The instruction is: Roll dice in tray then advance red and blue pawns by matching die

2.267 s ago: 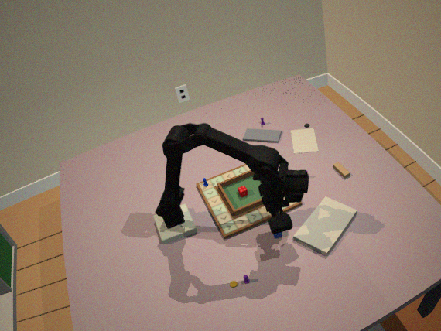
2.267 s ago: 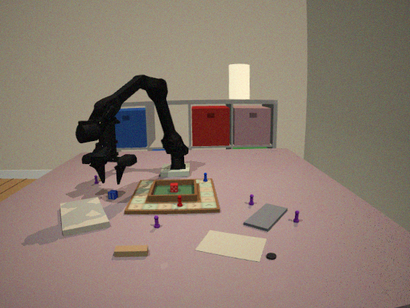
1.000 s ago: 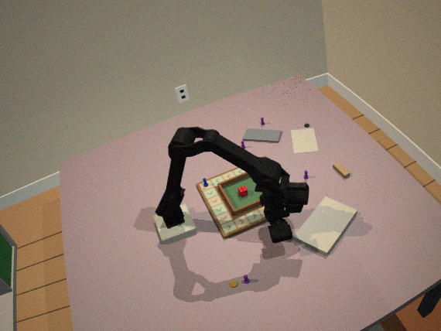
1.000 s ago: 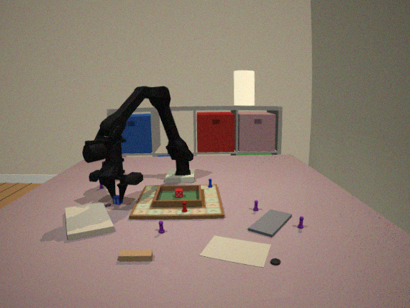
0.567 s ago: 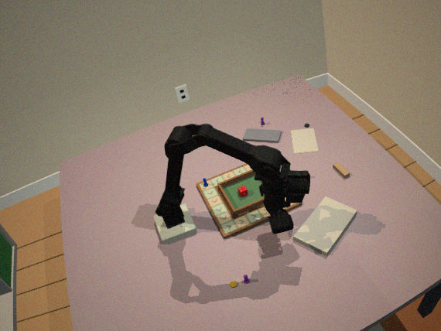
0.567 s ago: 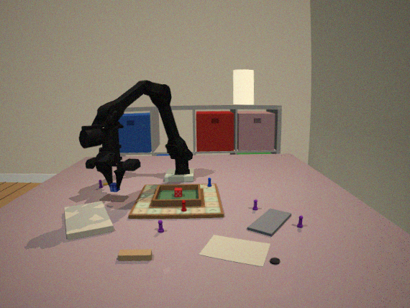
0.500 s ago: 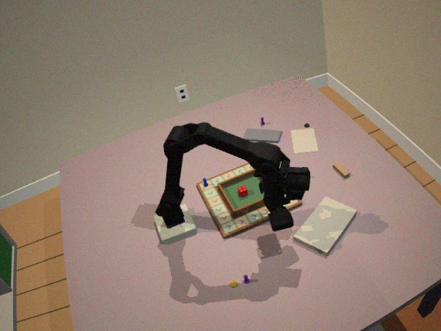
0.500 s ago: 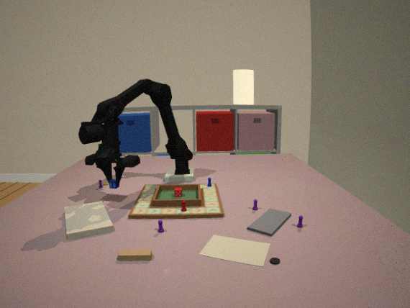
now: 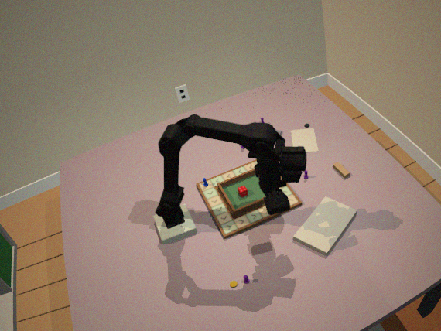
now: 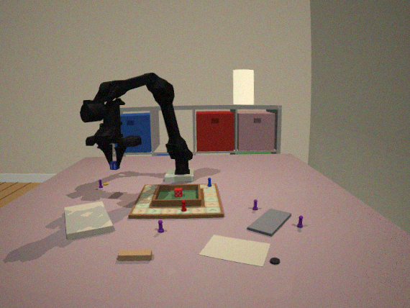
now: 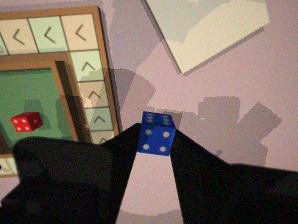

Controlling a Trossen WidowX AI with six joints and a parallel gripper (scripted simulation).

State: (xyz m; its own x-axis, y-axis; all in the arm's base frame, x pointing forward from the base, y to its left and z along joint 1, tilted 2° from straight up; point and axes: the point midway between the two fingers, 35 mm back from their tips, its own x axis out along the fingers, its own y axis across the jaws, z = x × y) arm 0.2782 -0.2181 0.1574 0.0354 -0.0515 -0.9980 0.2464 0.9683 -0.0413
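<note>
Overhead, claw pinches blue die beside board, white slab nearby.

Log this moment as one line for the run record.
gripper: shut on blue die | height: lifted above table, beside board | red die: in tray | pawns: not moved

End effector grips blue die high above table.
</note>
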